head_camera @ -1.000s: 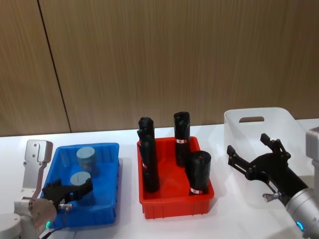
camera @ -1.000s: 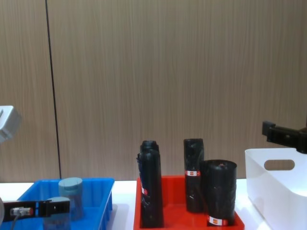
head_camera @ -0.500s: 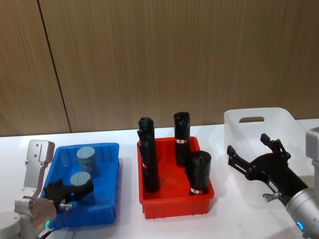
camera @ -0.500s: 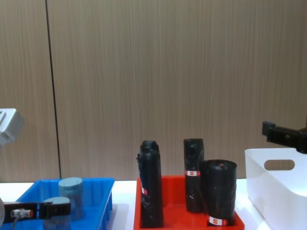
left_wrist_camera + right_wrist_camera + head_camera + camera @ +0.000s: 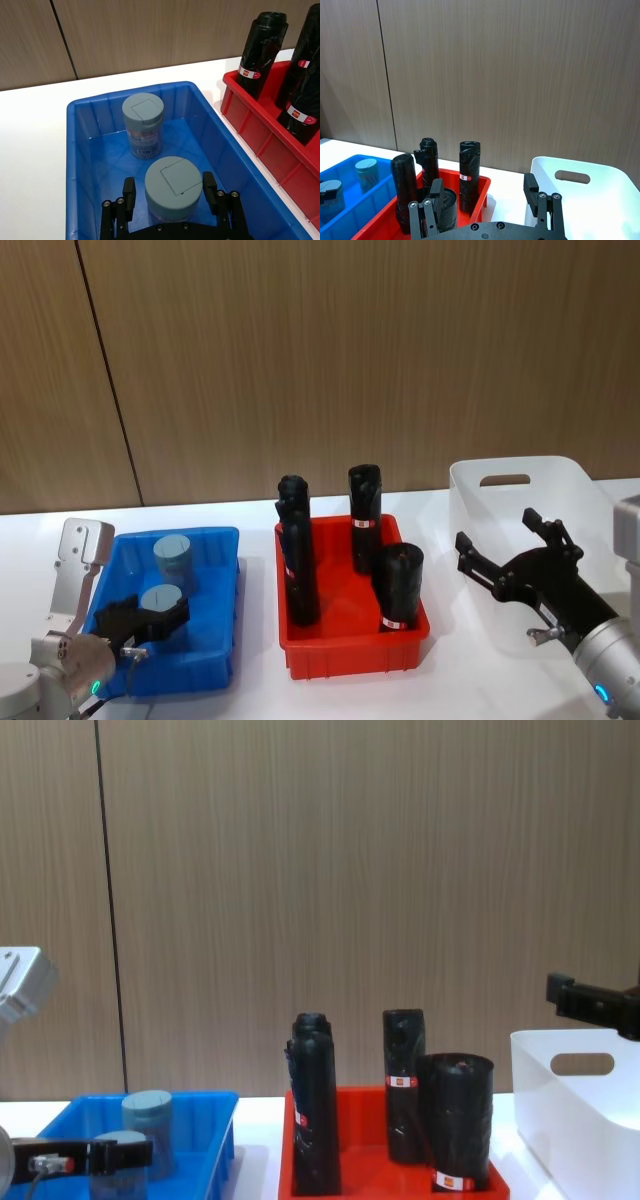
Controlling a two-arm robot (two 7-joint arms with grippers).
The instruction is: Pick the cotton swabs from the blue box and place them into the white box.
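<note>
The left gripper [image 5: 143, 616] sits low inside the blue box [image 5: 80, 165], its black fingers spread and straddling the nearer tub of cotton swabs [image 5: 172, 182], one finger on each side of the body just under the lid. A thin gap shows on one side, so I judge that the grip is not yet made. The second tub [image 5: 143, 120] stands upright just beyond it, towards the far wall of the same box, apart from the fingers.

To do this step well, the fingers should close squarely across the widest part of the round body, below the lid's edge, and squeeze gently. The tub should then rise straight up until it is above the box's rim, without brushing its neighbour.

The tubs are smooth clear plastic cylinders with flat blue-grey lids, each marked with a square flip flap; such walls are probably slick and a little springy. The blue box is glossy, low-walled and rimmed.

To its right on the white table [image 5: 258, 660] stands a red tray [image 5: 345, 655] of tall black rolls [image 5: 400, 585]. At the far right the right gripper [image 5: 495, 525] hovers with its fingers wide apart beside the smooth, round-cornered white box [image 5: 560, 475].
</note>
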